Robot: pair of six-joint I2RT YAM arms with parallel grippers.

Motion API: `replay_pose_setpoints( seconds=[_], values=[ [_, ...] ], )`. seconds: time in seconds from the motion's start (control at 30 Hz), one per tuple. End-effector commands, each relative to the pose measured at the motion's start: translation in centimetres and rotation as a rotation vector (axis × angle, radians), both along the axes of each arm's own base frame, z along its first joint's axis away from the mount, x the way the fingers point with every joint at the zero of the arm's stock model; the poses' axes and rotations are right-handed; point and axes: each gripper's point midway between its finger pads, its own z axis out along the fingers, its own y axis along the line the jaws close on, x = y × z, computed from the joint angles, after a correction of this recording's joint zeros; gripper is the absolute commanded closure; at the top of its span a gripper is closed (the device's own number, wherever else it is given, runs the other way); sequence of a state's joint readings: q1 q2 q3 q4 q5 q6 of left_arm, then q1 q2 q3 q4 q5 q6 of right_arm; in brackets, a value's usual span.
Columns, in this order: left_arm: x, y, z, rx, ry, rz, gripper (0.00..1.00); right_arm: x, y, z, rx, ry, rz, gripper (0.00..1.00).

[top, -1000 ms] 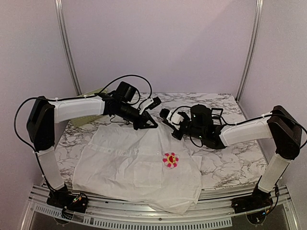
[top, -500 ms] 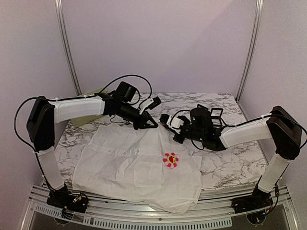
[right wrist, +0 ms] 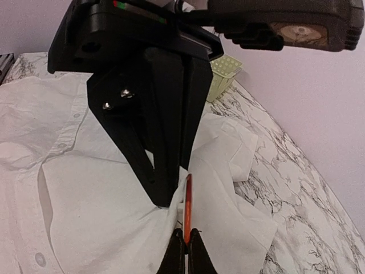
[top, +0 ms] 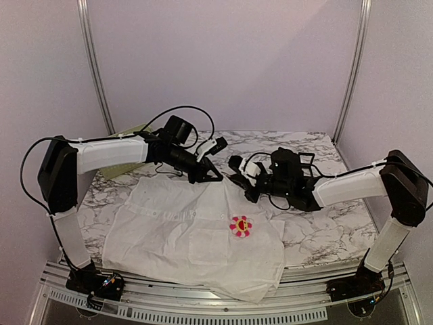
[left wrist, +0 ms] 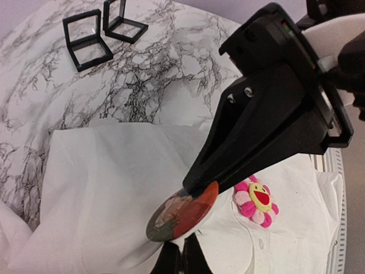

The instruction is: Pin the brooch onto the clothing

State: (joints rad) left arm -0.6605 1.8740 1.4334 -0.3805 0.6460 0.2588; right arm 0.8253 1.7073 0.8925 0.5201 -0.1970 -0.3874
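The right hand is closed tight on the rim of a round button brooch and holds it on edge over the far part of the white shirt. From that wrist the disc shows only as a thin orange line running to 12 o'clock out of the fingertips. The left hand is closed too, its tip just beside the disc at 10 o'clock in the same view, with cloth drawn up toward it. The disc does not hide that tip, but I cannot tell whether it pinches shirt or brooch. The printed face looks toward the left hand and the pin side is unseen, so I judge the next move turns on bringing that hidden back against the gathered cloth. Both hands are at the brooch, but only the right plainly has it. Count: two brooches, the second a pink flower brooch on the shirt at 6 o'clock from the hands; one shirt; two black display frames on the marble desk
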Motion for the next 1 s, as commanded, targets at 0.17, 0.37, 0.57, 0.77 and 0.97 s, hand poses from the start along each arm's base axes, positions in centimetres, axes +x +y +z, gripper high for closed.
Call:
replay_pose_setpoints(
  seconds=[0.17,0.37,0.57,0.77,0.97],
  values=[
    [1.1,-0.3,0.5,-0.023,-0.038,0.011,1.00,-2.3,1.2,5.1,0.257,0.133,0.133,1.00],
    [0.8,-0.2,0.1,-0.015,-0.032,0.012,1.00,-2.7,0.7,7.3,0.370,0.197,0.194,1.00],
    [0.8,-0.2,-0.5,-0.006,-0.024,0.013,1.00,-3.4,0.8,8.6,0.402,0.229,0.252,1.00],
    [1.2,0.1,-0.2,0.017,-0.036,0.026,0.83,-3.6,0.5,8.1,0.401,0.279,0.286,1.00],
    [0.7,1.5,-0.8,0.096,-0.024,0.012,0.56,-3.6,-0.1,6.4,0.407,0.357,0.296,1.00]
  ],
)
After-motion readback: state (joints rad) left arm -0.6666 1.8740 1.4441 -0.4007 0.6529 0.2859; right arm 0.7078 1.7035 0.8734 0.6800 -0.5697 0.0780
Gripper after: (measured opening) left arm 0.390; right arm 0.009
